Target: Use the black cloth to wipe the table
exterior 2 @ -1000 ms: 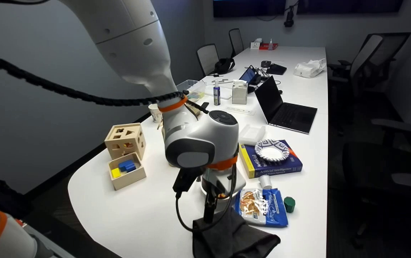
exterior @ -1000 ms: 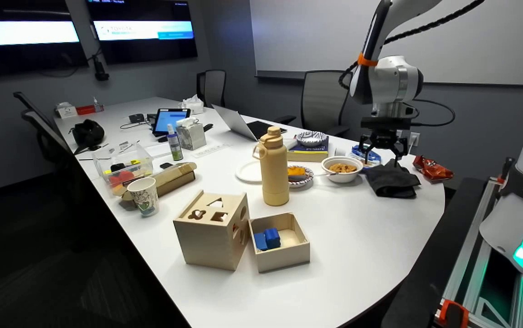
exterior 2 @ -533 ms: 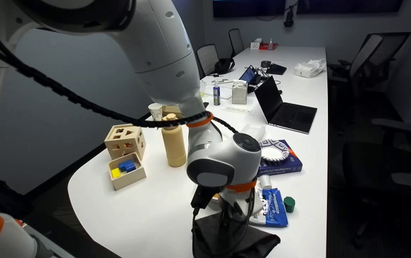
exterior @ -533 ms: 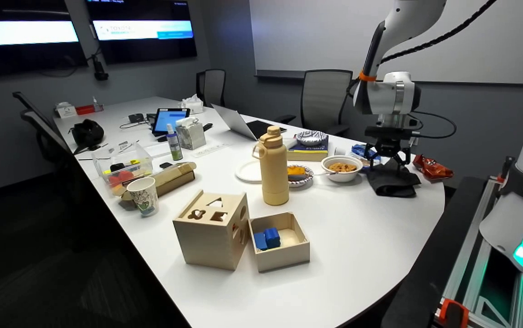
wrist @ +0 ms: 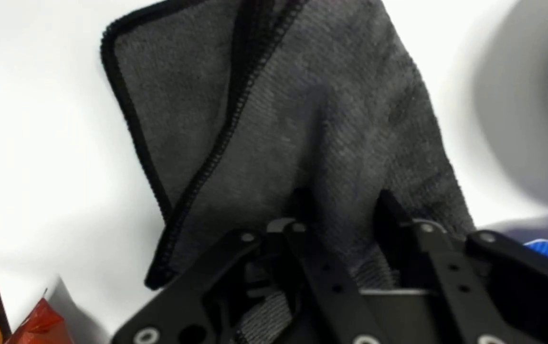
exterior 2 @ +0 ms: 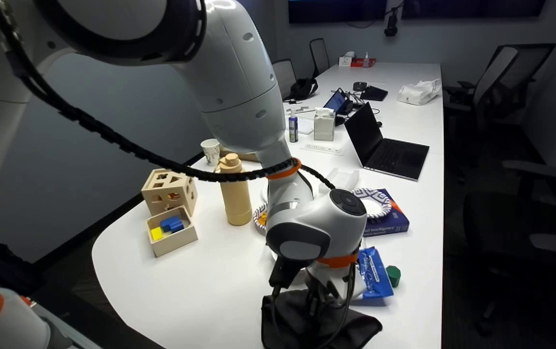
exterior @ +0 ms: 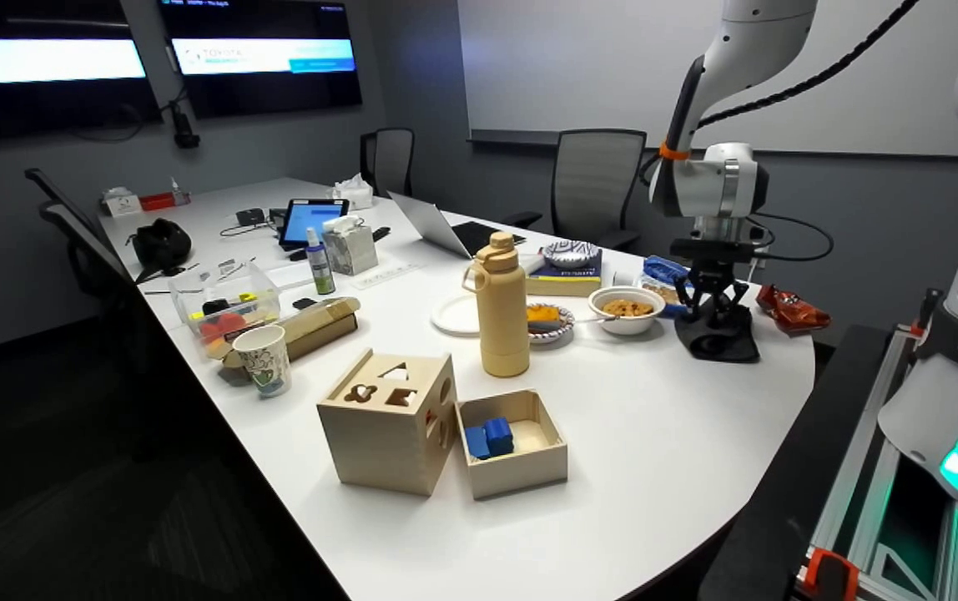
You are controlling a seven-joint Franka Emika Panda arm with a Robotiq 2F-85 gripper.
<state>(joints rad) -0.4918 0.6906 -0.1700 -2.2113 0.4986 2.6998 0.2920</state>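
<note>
The black cloth lies crumpled on the white table, near the table's rounded end in both exterior views. My gripper is down on it, pointing straight at the tabletop. A fold of the cloth rises between its two fingers and fills the gap, so the jaws are drawn together on that bunched fabric. In an exterior view the gripper stands low over the rear half of the cloth. The fingertips are dark against the dark fabric, and their very ends are hard to make out.
A white bowl of food stands beside the cloth. A blue packet sits right against the gripper's far side. Close by lies a red bag. A tan bottle, a wooden shape box and an open wooden tray stand on the table.
My gripper has come down onto the cloth, and its fingers have moved together, gathering a fold. The blue packet beside it has shifted and tilted up slightly.
</note>
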